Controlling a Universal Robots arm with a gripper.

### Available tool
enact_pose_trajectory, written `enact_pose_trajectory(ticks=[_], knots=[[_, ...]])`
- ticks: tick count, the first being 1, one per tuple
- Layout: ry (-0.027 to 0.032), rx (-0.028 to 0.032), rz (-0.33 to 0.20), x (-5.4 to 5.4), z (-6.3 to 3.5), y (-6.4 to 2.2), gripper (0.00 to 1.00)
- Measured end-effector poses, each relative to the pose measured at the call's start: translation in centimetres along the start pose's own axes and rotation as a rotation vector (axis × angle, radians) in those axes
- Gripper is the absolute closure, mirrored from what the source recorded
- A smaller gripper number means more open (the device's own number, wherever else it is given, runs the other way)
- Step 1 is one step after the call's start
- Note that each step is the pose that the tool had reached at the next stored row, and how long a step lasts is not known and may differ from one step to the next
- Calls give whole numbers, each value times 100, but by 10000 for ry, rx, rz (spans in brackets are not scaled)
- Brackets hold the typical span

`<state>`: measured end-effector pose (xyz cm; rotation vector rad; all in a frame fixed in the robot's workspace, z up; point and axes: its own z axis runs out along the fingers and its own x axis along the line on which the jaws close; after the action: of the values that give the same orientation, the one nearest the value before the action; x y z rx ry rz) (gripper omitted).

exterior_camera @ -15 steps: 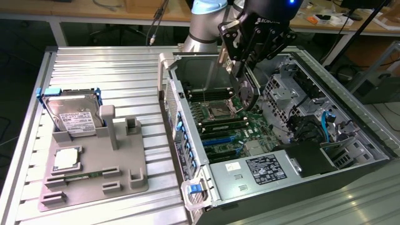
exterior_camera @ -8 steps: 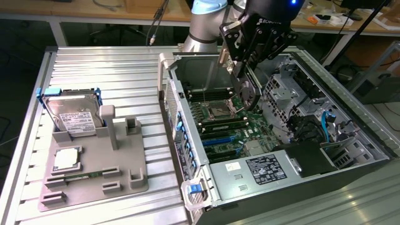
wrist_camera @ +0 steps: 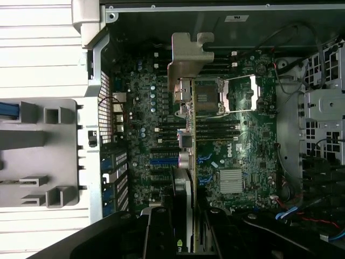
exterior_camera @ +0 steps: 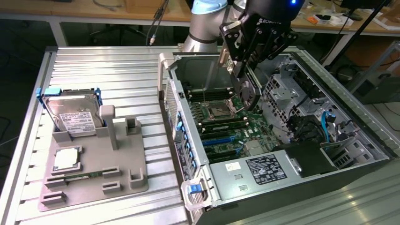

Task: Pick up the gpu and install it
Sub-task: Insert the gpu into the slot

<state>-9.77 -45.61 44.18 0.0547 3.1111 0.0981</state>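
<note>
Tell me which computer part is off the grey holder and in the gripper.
The gpu, gripped edge-on by the gripper above the open case. The hard drive, square chip and memory stick sit on the grey holder.

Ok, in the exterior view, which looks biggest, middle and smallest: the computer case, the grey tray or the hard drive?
1. computer case, clearly the biggest
2. grey tray
3. hard drive, standing in that tray

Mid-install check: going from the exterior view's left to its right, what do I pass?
In order: hard drive → case's perforated wall → CPU socket → gpu held by the gripper → drive cage → blue cable.
</note>
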Motion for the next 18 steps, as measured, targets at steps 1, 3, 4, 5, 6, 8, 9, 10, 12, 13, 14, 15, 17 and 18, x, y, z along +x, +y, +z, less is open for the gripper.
enact_pose_trajectory(ticks=[1, 3, 4, 5, 6, 8, 9, 10, 12, 13, 14, 15, 17, 18], knots=[[0, 0, 0, 0, 0, 0, 73], [0, 0, 0, 0, 0, 0, 73], [0, 0, 0, 0, 0, 0, 73], [0, 0, 0, 0, 0, 0, 73], [0, 0, 2, -2, 0, 0, 73], [0, 1, 0, -17, 0, 1, 73], [0, 0, 0, -32, 1, 1, 73], [0, 0, 0, -47, 1, 2, 73], [0, 0, 0, -60, 2, 2, 73], [0, 0, 0, -65, 2, 2, 73], [0, 0, 0, -70, 2, 2, 73], [0, 0, 0, -75, 2, 3, 73], [0, 0, 0, -88, 3, 3, 73], [0, 0, 0, -96, 3, 3, 73]])
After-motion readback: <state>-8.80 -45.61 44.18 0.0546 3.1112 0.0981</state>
